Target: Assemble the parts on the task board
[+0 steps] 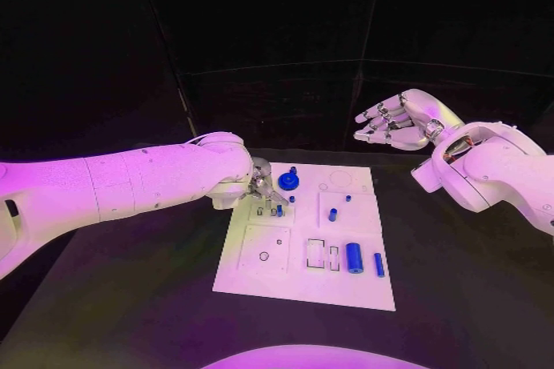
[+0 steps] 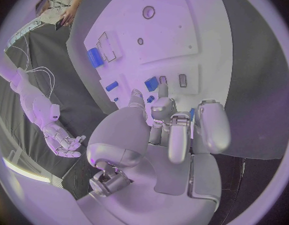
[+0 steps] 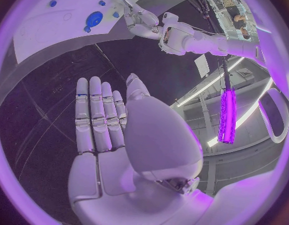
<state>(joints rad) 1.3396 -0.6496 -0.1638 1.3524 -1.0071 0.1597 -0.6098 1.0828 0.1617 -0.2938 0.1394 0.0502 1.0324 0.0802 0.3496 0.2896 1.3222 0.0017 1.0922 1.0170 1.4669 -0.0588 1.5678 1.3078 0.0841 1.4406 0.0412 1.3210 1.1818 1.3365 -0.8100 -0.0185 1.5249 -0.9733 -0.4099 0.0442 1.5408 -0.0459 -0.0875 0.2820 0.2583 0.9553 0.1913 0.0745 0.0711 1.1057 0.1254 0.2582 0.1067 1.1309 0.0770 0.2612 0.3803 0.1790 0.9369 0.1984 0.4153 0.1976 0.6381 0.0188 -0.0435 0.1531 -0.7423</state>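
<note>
My left hand [image 1: 261, 186] sits low over the upper left part of the white task board [image 1: 268, 285], which lies in the middle of the frame on the black bench [image 1: 127, 305]. Its fingers [image 2: 179, 135] are curled inward above the board; I cannot tell whether they hold a part. Just right of that hand stands a round blue part [image 1: 289, 179], with a small blue peg [image 1: 291, 198] below it. Further right on the board are two more small blue pegs [image 1: 332, 214]. In the lower right area lie a thick blue cylinder [image 1: 355, 258] and, beside it, a thin blue pin [image 1: 379, 264].

My right hand [image 1: 391, 122] is raised in the upper right of the frame, well apart from the board, fingers [image 3: 94, 117] straight and side by side, holding nothing.
</note>
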